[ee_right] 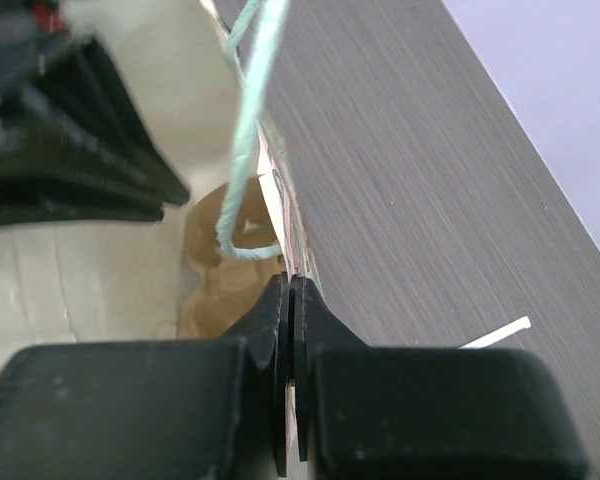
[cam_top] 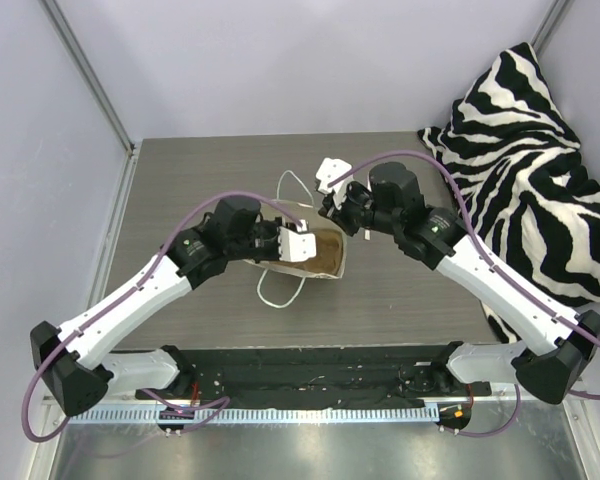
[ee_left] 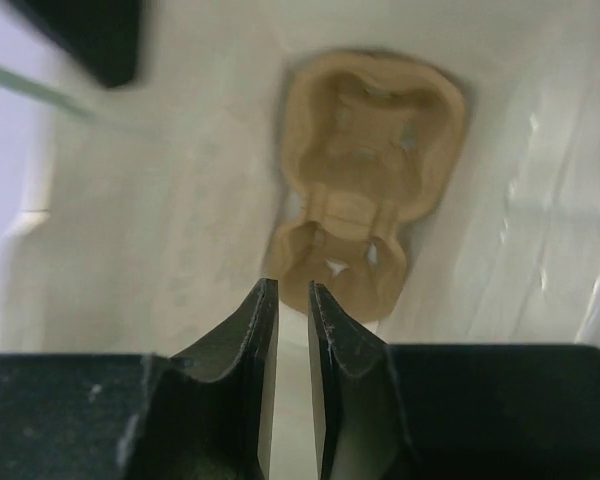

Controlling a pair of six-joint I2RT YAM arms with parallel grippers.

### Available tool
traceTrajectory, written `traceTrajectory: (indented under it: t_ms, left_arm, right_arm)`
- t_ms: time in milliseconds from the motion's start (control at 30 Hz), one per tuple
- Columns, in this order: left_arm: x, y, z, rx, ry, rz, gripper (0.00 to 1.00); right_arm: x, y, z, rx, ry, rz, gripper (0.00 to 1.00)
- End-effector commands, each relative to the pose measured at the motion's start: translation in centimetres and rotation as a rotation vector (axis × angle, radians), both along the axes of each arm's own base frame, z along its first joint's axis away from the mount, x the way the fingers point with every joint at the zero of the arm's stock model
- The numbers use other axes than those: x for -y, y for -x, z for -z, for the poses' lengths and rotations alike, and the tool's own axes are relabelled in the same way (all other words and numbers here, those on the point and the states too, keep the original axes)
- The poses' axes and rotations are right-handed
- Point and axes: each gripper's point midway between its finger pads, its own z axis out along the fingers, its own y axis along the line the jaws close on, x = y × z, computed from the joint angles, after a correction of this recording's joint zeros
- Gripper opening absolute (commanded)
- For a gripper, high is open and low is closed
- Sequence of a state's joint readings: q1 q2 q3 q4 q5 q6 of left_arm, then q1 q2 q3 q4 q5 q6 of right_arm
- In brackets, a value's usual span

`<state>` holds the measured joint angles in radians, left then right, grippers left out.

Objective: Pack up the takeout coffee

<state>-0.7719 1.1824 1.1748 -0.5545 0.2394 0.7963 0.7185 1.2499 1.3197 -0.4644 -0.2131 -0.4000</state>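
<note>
The pale mint paper bag (cam_top: pixel 280 266) stands on the table with its mouth held open. Inside it rests the brown moulded-pulp carrier (cam_top: pixel 327 250), and in the left wrist view both wells of the carrier (ee_left: pixel 365 170) look empty. The takeout coffee is out of view. My left gripper (ee_left: pixel 294 287) reaches into the bag; its jaws stand close together with a narrow gap, their tips at the carrier's near edge, and a grip cannot be made out. My right gripper (ee_right: pixel 290 283) is shut on the bag's rim beside a string handle (ee_right: pixel 245 130).
A zebra-striped cushion (cam_top: pixel 530 170) fills the back right corner and overhangs the table (cam_top: pixel 410 290). White string handles (cam_top: pixel 276 292) trail out from the bag. Walls close in the left and far sides.
</note>
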Motion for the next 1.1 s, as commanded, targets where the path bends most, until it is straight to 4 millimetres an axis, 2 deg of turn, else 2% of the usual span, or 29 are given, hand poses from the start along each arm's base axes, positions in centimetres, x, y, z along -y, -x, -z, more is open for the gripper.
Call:
traceTrajectory:
  t_ms: [0, 67, 233, 367, 433, 533, 567, 700, 800, 867, 933, 1067]
  left_arm:
    - [0.3, -0.3, 3.3, 0.021, -0.075, 0.044, 0.22]
    - [0.4, -1.1, 3.8, 0.001, -0.054, -0.011, 0.23]
    - [1.0, -0.6, 4.5, -0.186, 0.111, -0.183, 0.29]
    - [0.8, -2.2, 4.9, -0.258, 0.195, -0.372, 0.32]
    - [0.2, -3.7, 4.2, -0.25, 0.242, -0.496, 0.32]
    - [0.6, -5.0, 2.3, -0.245, 0.364, -0.578, 0.34]
    - [0.8, -5.3, 1.3, -0.241, 0.4, -0.583, 0.34]
    - [1.4, -5.9, 2.1, -0.286, 0.422, -0.631, 0.43]
    - [1.8, -6.4, 1.8, -0.285, 0.438, -0.645, 0.49]
    - [2.6, -6.1, 1.4, -0.28, 0.45, -0.606, 0.52]
    - [3.4, -5.6, 0.4, -0.198, 0.436, -0.548, 0.52]
    - [4.4, -4.3, -0.1, -0.111, 0.407, -0.481, 0.52]
  right_arm:
    - [0.3, -0.3, -3.7, 0.083, -0.129, 0.079, 0.01]
    - [0.9, -0.5, -3.8, 0.083, -0.149, 0.14, 0.01]
    - [2.2, -0.9, -3.8, 0.082, -0.198, 0.258, 0.01]
    - [2.9, -1.5, -4.1, 0.095, -0.225, 0.326, 0.01]
    - [3.1, -1.7, -4.4, 0.105, -0.238, 0.352, 0.01]
    - [3.1, -1.9, -4.0, 0.117, -0.235, 0.373, 0.01]
    - [3.1, -2.1, -3.9, 0.121, -0.23, 0.384, 0.01]
    - [2.9, -2.6, -3.5, 0.125, -0.212, 0.418, 0.01]
    - [2.5, -2.6, -2.9, 0.108, -0.203, 0.436, 0.01]
    - [2.5, -2.7, -2.6, 0.098, -0.189, 0.456, 0.01]
    - [2.4, -2.7, -2.4, 0.093, -0.18, 0.462, 0.01]
    - [2.7, -3.0, -2.4, 0.102, -0.17, 0.483, 0.01]
